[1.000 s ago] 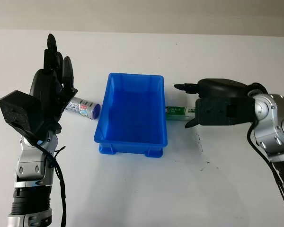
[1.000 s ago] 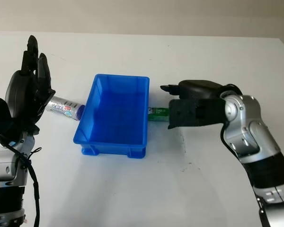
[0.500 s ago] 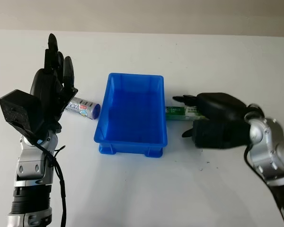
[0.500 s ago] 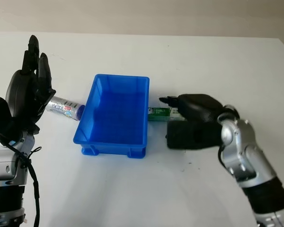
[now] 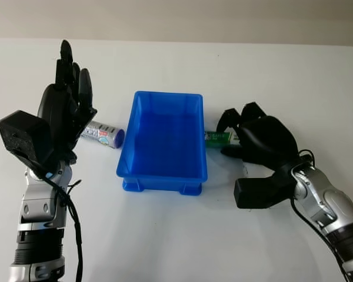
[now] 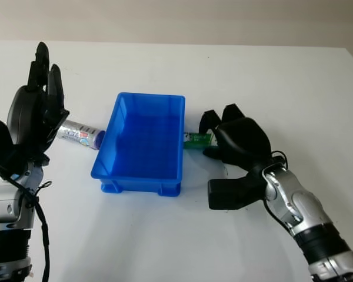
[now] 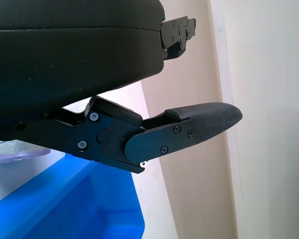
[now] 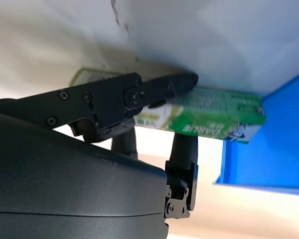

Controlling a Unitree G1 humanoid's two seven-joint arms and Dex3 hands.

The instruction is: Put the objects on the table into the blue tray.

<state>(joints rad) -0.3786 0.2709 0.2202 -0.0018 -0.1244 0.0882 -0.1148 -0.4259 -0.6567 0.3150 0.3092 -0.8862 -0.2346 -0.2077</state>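
A blue tray stands mid-table with nothing inside. Against its right wall lies a green box on the table. My right hand is down over that box, fingers curled around it, with fingertips on one long side and the thumb on the other. A silver tube with a purple cap lies left of the tray. My left hand is held up open above the tube's left end, holding nothing.
The white table has free room in front of the tray and behind it. A small dark mark is on the table under the right hand. The table's far edge runs along the back.
My right hand has dropped from hovering beside the tray, turned a little over the green box, and its fingers have curled around it. The left hand and the tube have not moved.
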